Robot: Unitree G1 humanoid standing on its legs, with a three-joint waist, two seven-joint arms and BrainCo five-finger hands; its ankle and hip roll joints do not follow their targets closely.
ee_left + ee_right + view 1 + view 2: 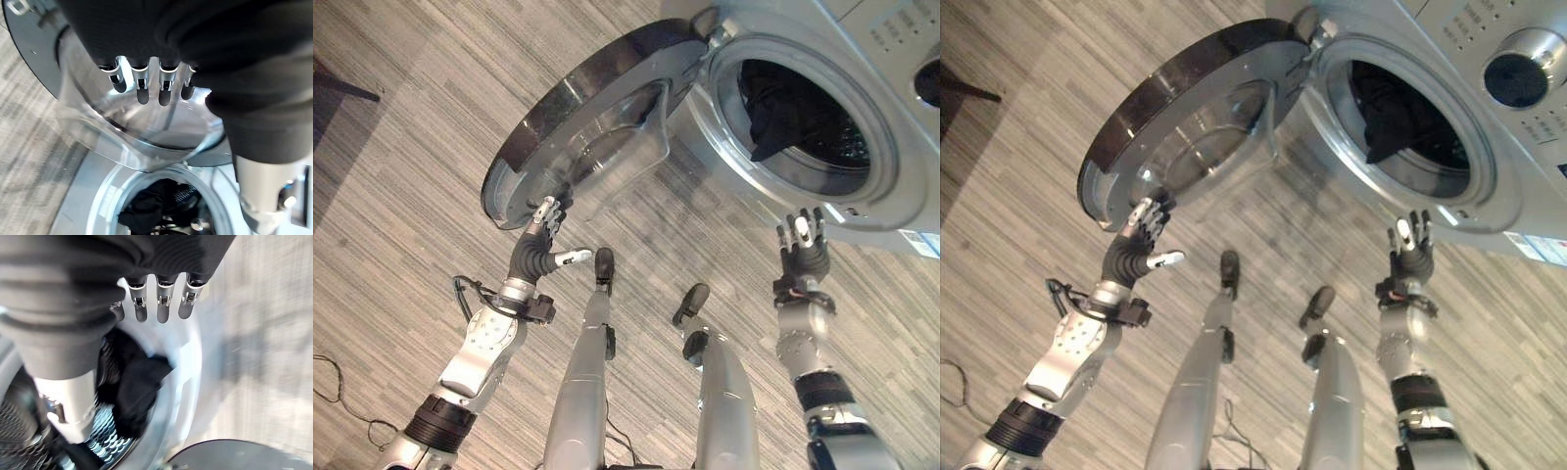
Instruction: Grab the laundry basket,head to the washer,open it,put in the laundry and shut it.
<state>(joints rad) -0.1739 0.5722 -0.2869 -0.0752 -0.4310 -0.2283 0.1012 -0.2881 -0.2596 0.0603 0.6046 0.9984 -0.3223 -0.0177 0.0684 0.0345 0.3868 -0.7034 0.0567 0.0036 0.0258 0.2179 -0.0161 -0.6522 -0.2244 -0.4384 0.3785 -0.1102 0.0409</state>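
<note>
The silver washer stands at the upper right with its round door swung wide open to the left. Dark laundry lies inside the drum and hangs near the opening's edge. My left hand is open, its straight fingers against the lower rim of the door by the clear glass bowl. My right hand is open too, fingers spread just below the washer's opening rim, holding nothing.
Grey wood-grain floor spreads around the washer. A dark piece of furniture shows at the far left edge. The washer's control knob sits at the upper right.
</note>
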